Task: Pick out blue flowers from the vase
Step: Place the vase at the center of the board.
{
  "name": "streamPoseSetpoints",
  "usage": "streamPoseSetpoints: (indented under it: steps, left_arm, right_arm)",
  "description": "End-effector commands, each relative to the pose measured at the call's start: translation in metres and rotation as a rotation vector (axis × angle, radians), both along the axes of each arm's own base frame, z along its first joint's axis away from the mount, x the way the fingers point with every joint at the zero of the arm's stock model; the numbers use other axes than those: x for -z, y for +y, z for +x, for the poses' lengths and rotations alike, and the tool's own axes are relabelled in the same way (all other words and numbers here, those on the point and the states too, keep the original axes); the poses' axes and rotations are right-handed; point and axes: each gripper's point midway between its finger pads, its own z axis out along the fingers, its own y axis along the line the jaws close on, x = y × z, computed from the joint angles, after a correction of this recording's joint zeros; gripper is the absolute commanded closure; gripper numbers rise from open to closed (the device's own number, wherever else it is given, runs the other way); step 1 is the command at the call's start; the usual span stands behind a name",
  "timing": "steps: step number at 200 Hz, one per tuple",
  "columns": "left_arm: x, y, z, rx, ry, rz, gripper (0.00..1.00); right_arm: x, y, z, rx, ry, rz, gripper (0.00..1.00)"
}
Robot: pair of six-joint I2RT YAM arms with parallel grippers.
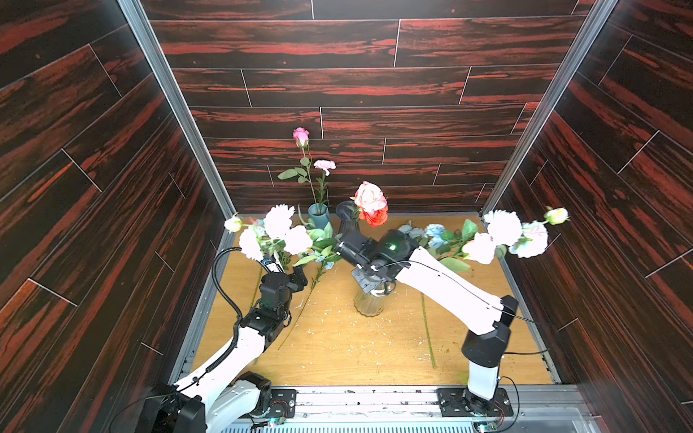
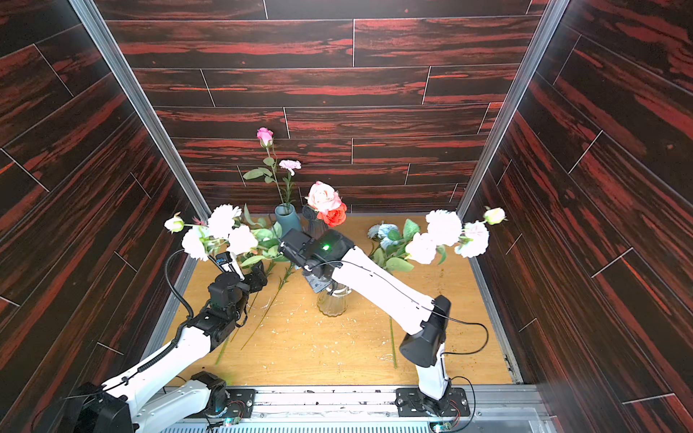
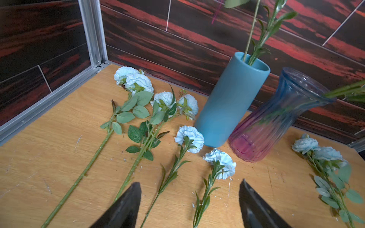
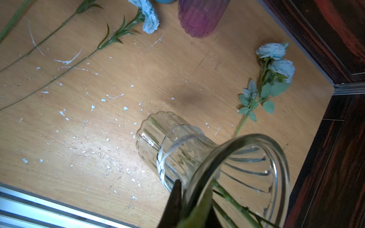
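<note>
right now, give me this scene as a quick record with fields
left gripper: open, over blue flowers lying on the table
right gripper: shut on the clear vase rim
clear vase: upright, green stems inside
blue vase: upright, two stems in it
tinted glass vase: upright, holds roses

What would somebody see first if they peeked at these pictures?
Probably the blue flowers lying in a row on the wooden table, beside the tall blue vase. Next, the right gripper pinching the rim of the clear glass vase mid-table, with big pale blooms spreading on either side of it in both top views.
</note>
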Motion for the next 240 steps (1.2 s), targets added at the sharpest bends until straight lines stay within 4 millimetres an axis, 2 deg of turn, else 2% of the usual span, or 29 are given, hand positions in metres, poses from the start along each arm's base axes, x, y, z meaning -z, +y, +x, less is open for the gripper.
streamPoseSetpoints:
  steps: [1,52,150,169,205,240]
  left_arm:
    - [-0.001,0.007,-0.003,-0.028,-0.014,-0.017,0.21]
    - [-0.002,0.008,-0.004,-0.03,-0.019,-0.022,0.21]
    - [-0.004,0.011,-0.006,-0.034,-0.031,-0.032,0.21]
    - [-0.004,0.011,-0.007,-0.033,-0.033,-0.032,0.21]
    - [-0.006,0.011,-0.008,-0.029,-0.049,-0.04,0.21]
    - [-0.013,0.009,-0.012,-0.009,-0.076,-0.048,0.21]
  right_arm:
    - [-0.008,0.009,0.007,0.019,-0.062,0.043,1.0]
    - [0.023,0.022,0.007,0.018,-0.016,0.025,1.0]
    - [0.047,0.047,-0.008,-0.001,-0.033,-0.118,1.0]
    - [0.047,0.049,-0.012,-0.001,-0.031,-0.111,0.9]
    - [0.035,0.059,-0.022,-0.023,-0.036,-0.061,0.72]
    - [0.028,0.062,-0.028,-0.032,-0.037,-0.036,0.61]
